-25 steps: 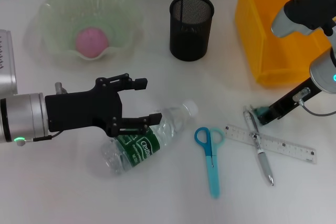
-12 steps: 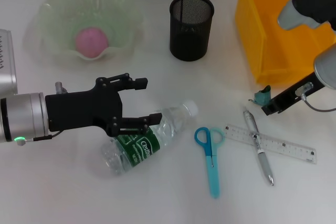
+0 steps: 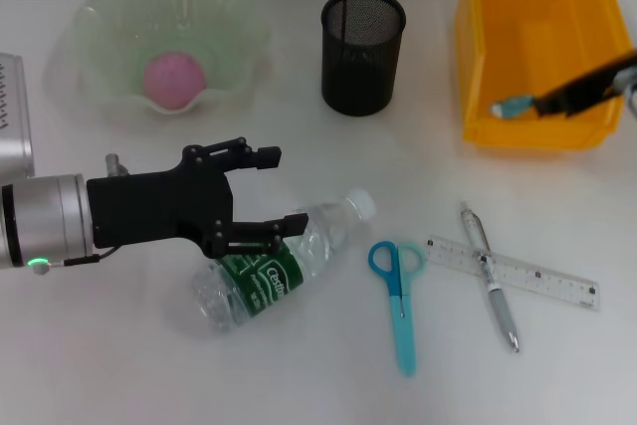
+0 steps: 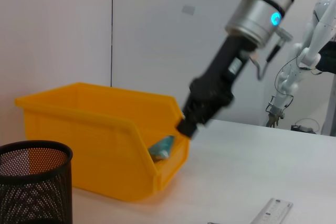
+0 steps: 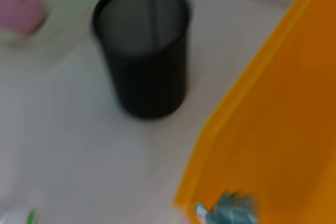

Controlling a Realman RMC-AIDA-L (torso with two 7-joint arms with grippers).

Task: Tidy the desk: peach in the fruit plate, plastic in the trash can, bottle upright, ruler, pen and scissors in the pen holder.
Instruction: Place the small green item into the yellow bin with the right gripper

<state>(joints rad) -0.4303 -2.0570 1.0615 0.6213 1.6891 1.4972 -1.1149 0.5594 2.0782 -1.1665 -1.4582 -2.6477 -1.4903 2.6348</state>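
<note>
The right gripper [image 3: 528,104] is at about 2 o'clock in the head view, over the front wall of the yellow trash can [image 3: 518,47]. Its fingers are closed on a small teal piece of plastic [image 3: 510,106], which hangs just above the low front lip of the bin. The left wrist view shows the same: the plastic [image 4: 161,148] is at the bin's open front, held by the dark gripper tip above it.

The left gripper [image 3: 261,194] is at about 9 o'clock. Its jaws are wide open, one finger above and one finger lying over the bottle [image 3: 274,271]. The bottle lies on its side on the table [image 3: 100,365], with its white cap pointing toward 2 o'clock.

The peach [image 3: 173,78] sits in the pale green fruit plate [image 3: 109,7] at 10 o'clock. The black mesh pen holder [image 3: 363,52] stands at 12 o'clock, between the plate and the bin. The scissors [image 3: 400,301], the pen [image 3: 491,278] and the ruler [image 3: 528,273] lie on the table at about 5 o'clock; the pen crosses the ruler.
</note>
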